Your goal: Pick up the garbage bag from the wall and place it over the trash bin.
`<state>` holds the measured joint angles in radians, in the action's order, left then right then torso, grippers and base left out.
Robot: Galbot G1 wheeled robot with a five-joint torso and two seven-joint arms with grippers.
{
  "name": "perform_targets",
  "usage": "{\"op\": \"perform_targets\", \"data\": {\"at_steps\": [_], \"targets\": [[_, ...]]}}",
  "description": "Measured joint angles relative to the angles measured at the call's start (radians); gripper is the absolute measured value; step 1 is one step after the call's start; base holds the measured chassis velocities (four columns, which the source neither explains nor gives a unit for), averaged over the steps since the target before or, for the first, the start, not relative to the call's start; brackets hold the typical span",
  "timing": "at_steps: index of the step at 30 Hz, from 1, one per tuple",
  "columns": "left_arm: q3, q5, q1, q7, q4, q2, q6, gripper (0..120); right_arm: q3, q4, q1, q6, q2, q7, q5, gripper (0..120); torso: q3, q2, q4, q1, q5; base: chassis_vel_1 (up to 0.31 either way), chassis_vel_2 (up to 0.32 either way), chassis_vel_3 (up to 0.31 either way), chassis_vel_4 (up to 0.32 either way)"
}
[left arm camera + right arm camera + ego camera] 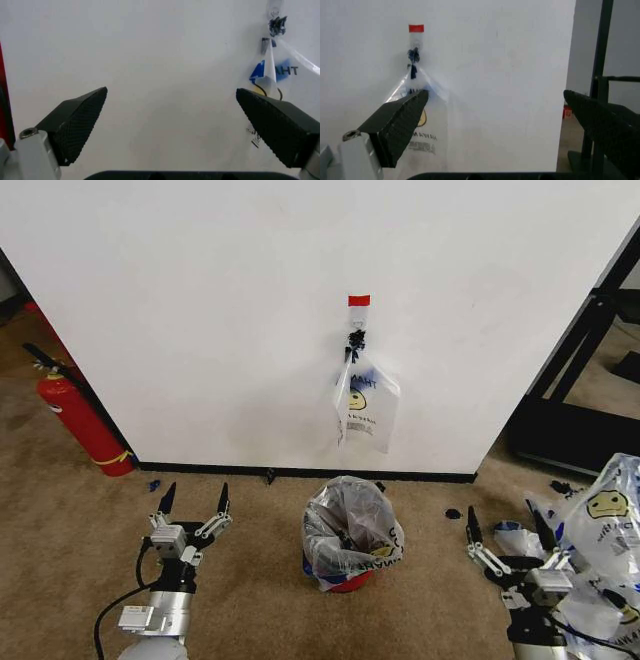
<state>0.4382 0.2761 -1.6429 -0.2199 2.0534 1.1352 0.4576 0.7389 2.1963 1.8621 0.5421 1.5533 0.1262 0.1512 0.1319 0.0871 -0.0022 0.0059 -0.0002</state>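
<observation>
Brown carpet (240,580) lies between both grippers.

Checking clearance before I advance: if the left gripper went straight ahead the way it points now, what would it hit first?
Most likely the bare wall. The left gripper is open, low and left of the trash bin; the hanging garbage bag sits off to one side of its line, though depth is unclear.

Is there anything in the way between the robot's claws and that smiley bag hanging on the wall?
Nothing visible blocks either one. The garbage bag hangs from the hook on the wall, with open carpet between it and the left gripper and right gripper, both open. The trash bin, already lined with plastic, stands directly below the bag.
</observation>
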Motion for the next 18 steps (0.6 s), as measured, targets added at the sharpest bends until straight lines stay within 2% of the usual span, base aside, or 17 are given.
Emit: {"op": "perform_targets", "data": {"at_steps": [18], "targets": [[-0.003,0.004,0.0,-0.003,0.008,-0.001,-0.014,100,0.0,0.007,-0.001,-0.001,0.0,-0.009,-0.014,100,0.0,0.0,0.0,0.0,0.0001,0.0,0.0,0.0,0.0]]}}
